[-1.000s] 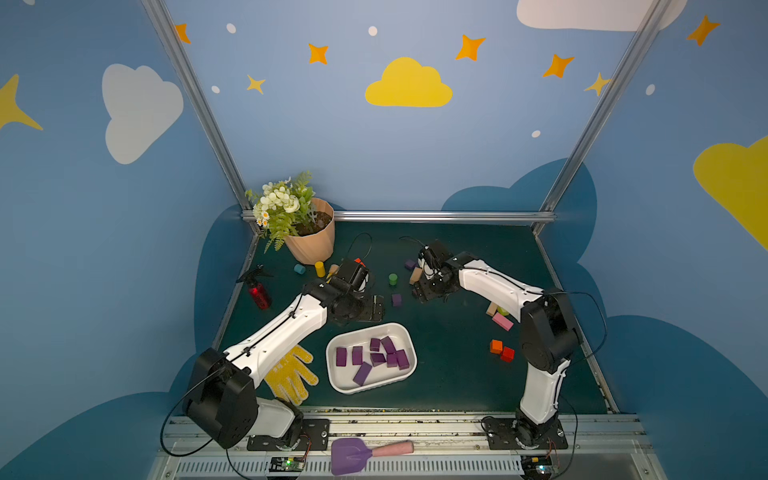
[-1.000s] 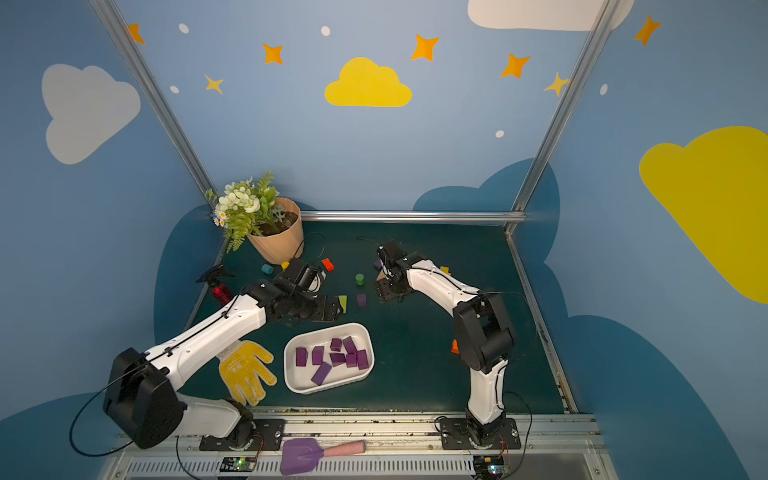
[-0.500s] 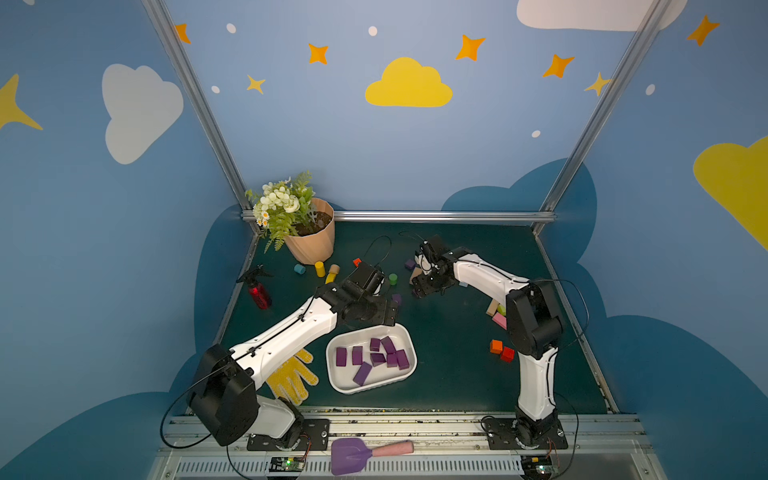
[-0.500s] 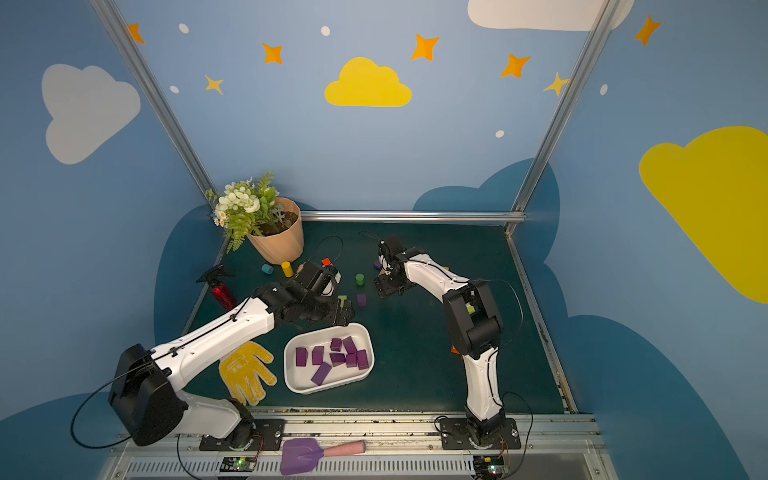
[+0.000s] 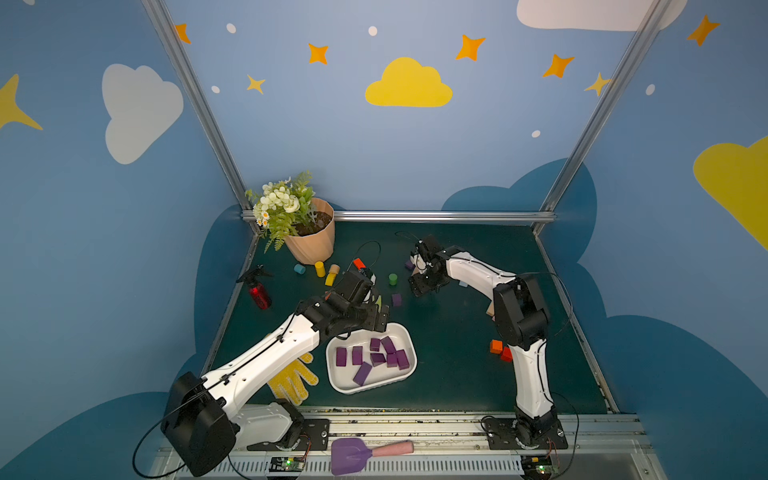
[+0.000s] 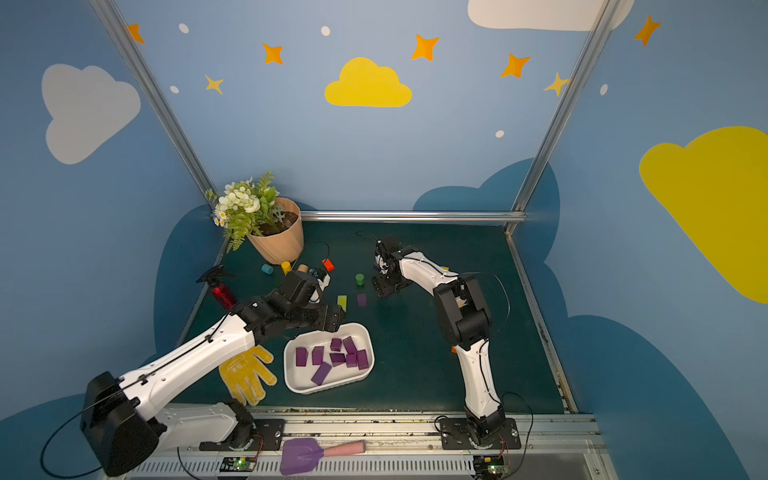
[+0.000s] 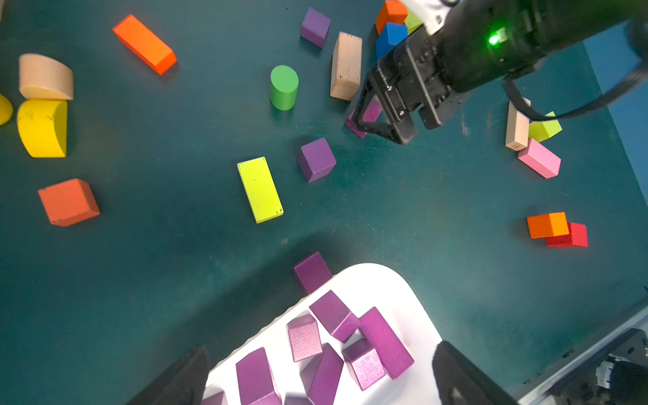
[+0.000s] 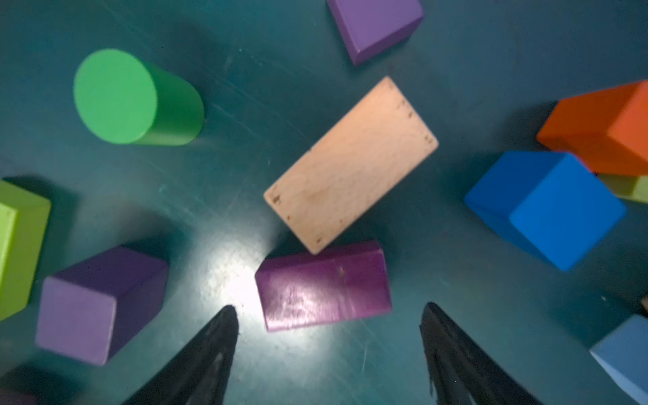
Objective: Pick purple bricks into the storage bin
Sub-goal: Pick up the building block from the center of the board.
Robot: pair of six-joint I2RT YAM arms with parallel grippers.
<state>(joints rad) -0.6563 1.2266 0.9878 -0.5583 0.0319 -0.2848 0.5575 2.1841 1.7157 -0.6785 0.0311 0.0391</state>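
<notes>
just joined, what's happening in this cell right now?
Sorting purple bricks into the storage bin, which holds several. The left gripper hangs open over the bin's far rim. The right gripper, open, is poised over an oblong purple brick lying against a wood block. Another purple cube lies loose nearby.

The left arm stretches forward, left claw [image 5: 377, 319] spread wide, empty. The right arm arches over, right claw [image 5: 422, 288] aimed down, jaws parted, empty.

Purple bricks [image 7: 303, 336] painted, faint sheen; storage bin [image 7: 396, 280] smooth white plastic; pale block [image 8: 350, 164] bare wood.
</notes>
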